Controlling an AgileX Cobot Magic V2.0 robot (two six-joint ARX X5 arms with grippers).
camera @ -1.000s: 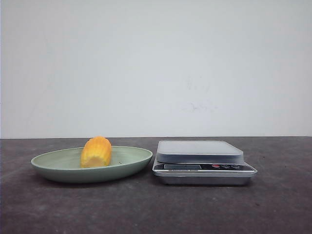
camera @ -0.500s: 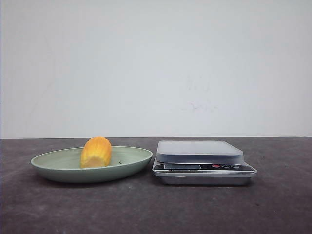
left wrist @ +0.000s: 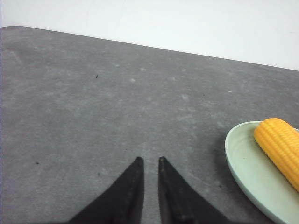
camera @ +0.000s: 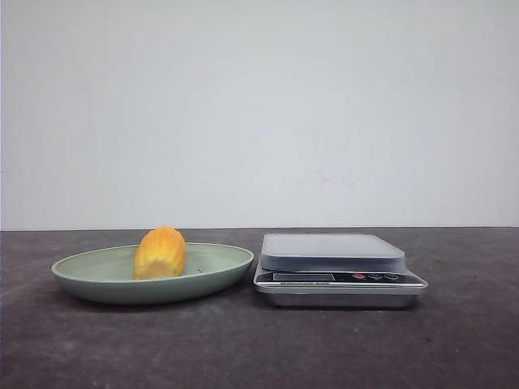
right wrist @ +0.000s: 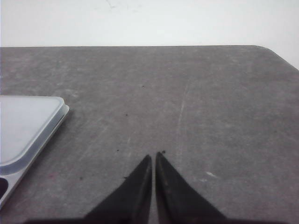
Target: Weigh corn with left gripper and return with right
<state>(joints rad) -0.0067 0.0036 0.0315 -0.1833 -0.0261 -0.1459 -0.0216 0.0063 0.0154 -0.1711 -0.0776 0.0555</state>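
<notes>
Left claw (left wrist: 149, 161) nearly closed over bare table (left wrist: 93, 102); right claw (right wrist: 153, 156) likewise. Front view shows corn (camera: 160, 253) in dish (camera: 89, 271) beside scale (camera: 336, 267).

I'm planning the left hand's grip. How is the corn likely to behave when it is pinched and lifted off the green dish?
The corn is a short rounded cob, so it may well roll if nudged, especially on the green dish's smooth curved surface. Its ribbed kernel rows probably give some grip, and it looks stiff rather than floppy. It likely feels fairly light.
</notes>
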